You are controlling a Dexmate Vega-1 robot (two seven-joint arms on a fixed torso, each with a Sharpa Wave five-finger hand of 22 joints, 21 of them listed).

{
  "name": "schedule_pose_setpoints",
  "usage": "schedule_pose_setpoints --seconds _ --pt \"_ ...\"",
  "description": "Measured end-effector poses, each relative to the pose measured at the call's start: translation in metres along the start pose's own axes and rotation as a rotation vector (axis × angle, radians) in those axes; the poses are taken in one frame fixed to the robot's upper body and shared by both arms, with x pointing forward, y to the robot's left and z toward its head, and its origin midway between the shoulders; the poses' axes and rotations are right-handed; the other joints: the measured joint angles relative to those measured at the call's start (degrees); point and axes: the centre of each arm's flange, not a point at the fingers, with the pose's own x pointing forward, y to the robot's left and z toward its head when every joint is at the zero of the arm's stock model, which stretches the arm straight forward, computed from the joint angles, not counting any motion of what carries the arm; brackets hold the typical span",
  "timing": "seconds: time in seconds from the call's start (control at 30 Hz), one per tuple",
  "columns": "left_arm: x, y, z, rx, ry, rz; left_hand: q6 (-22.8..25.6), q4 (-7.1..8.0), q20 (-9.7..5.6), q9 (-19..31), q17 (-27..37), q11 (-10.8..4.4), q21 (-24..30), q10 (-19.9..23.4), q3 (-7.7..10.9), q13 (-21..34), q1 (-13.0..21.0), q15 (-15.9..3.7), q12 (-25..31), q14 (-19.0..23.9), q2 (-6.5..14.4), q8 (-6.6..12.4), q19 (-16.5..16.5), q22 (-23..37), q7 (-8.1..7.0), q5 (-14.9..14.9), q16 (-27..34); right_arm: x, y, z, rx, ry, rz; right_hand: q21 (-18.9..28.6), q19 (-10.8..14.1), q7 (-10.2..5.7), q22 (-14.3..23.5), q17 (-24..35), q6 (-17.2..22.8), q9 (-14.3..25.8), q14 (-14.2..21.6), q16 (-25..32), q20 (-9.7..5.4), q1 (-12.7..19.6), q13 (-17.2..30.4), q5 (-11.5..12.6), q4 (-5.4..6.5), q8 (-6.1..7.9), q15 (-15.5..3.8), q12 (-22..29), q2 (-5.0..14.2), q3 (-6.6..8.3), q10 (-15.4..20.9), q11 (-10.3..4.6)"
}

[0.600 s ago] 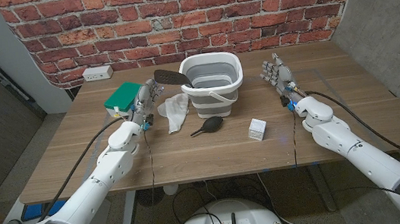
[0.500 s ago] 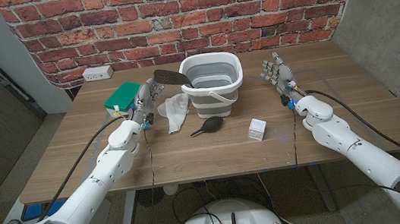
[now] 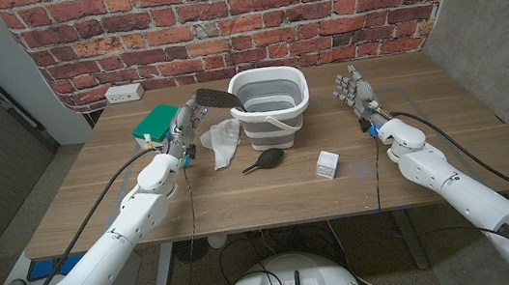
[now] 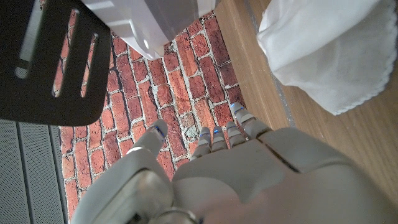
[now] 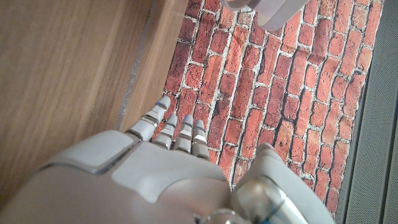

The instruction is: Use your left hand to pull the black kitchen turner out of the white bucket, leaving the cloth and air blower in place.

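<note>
reaching the empty, spread-fingered left hand (image 3: 184,127) up to the black kitchen turner (image 3: 214,99), whose slotted blade overhangs the white bucket (image 3: 272,107) rim, should avoid brushing the cloth (image 3: 223,139) just beside it.

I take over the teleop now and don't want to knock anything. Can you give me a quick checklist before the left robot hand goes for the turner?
1. Left robot hand free, holding nothing, fingers apart: ok.
2. Black kitchen turner reachable, its slotted head sticking out over the white bucket rim on the left hand's side: ok.
3. Turner already gripped: not ok; the hand is beside it, not touching.
4. White cloth out of the reach path: cannot tell; it lies close beside the hand.
5. Air blower clear of the hand, on the table in front of the bucket: ok.
6. Right robot hand apart from the bucket: ok.
</note>
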Motion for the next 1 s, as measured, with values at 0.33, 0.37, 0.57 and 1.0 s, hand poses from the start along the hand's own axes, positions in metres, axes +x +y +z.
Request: schedule_pose_setpoints --seconds 0.33,0.37,0.57,1.0 --pt "-0.010 0.003 0.011 0.027 -0.005 0.012 0.52 -0.56 -0.20 -0.01 -0.02 -0.23 0.00 0.23 0.07 0.00 0.00 -0.34 0.00 0.34 0.00 0.23 0.20 0.00 -0.10 0.00 0.00 -0.006 -0.003 -0.003 0.003 -0.001 -0.019 -0.21 -0.08 0.00 -0.01 -0.61 0.00 -0.01 0.00 0.00 -0.08 0.00 -0.53 0.00 0.04 0.00 0.00 0.00 0.00 0.04 0.00 0.00" --pt "-0.012 0.004 0.012 0.030 -0.006 0.015 0.52 -0.59 -0.20 -0.01 -0.02 -0.31 0.00 0.31 0.04 0.00 0.00 -0.54 0.00 0.54 0.00 0.23 0.20 0.00 -0.10 0.00 0.00 -0.006 -0.003 -0.004 0.003 0.000 -0.020 -0.21 -0.08 0.00 -0.01 -0.65 0.00 -0.01 0.00 0.00 -0.08 0.00 -0.66 0.00 0.04 0.00 0.00 0.00 0.00 0.04 0.00 0.00" --pt "-0.020 0.009 0.018 0.041 -0.010 0.027 1.70 -1.51 -0.10 0.23 -0.02 -0.49 0.31 1.38 0.23 -0.01 0.00 -0.51 0.45 1.56 0.00 0.23 0.91 -0.01 -0.22 0.00 0.22 -0.007 -0.002 -0.005 0.006 0.001 -0.027 -0.21 -0.20 0.00 -0.01 -0.78 0.00 -0.01 0.00 0.00 -0.19 0.00 -0.68 0.00 0.04 0.00 0.00 0.00 0.00 0.04 0.00 0.00" --pt "-0.038 0.023 0.028 0.036 -0.025 0.047 4.64 -4.19 0.08 0.11 -0.01 -1.35 0.88 4.03 0.73 -0.01 0.69 -1.34 0.88 4.02 -0.24 0.66 3.15 -0.02 -0.33 0.00 0.42 -0.009 0.006 -0.009 0.009 0.002 -0.038 -0.21 -0.29 0.00 -0.01 -1.38 0.00 -0.02 0.00 0.23 -0.28 0.00 -1.22 0.39 0.08 0.21 0.01 0.00 -0.01 0.54 -0.01 0.00"
